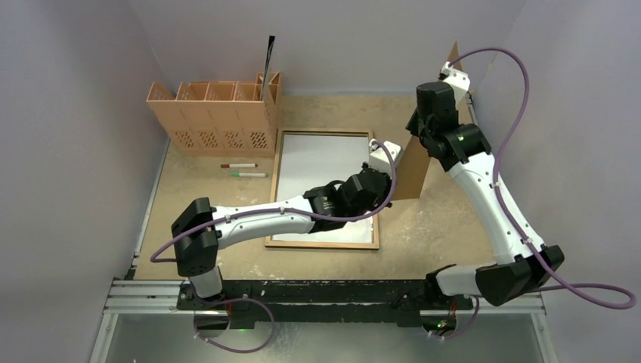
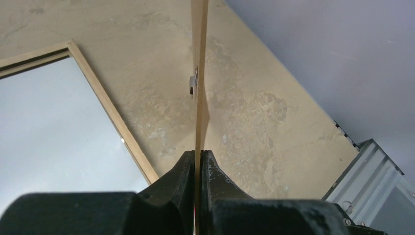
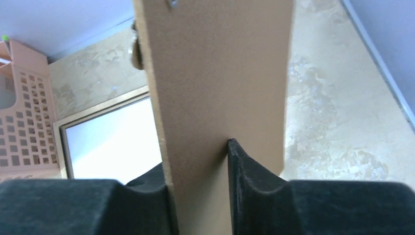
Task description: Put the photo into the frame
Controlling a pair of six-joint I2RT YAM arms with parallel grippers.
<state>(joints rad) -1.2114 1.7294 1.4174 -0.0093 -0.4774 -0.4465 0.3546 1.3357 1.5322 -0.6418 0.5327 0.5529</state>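
The frame lies flat mid-table with its light wood side up and a pale pane inside; its rim also shows in the wrist views. The photo is out of view. A plain brown backing board stands on edge just right of the frame. My left gripper is shut on the board's thin edge. My right gripper is partway along the board's upper edge. The board runs slantwise between its fingers, with the right fingertip against the board's face. Whether it clamps is unclear.
A peach slotted organiser stands at the back left with a dark strip sticking up from it. Two markers lie in front of it. Walls close in behind and to the right; a metal rail edges the table.
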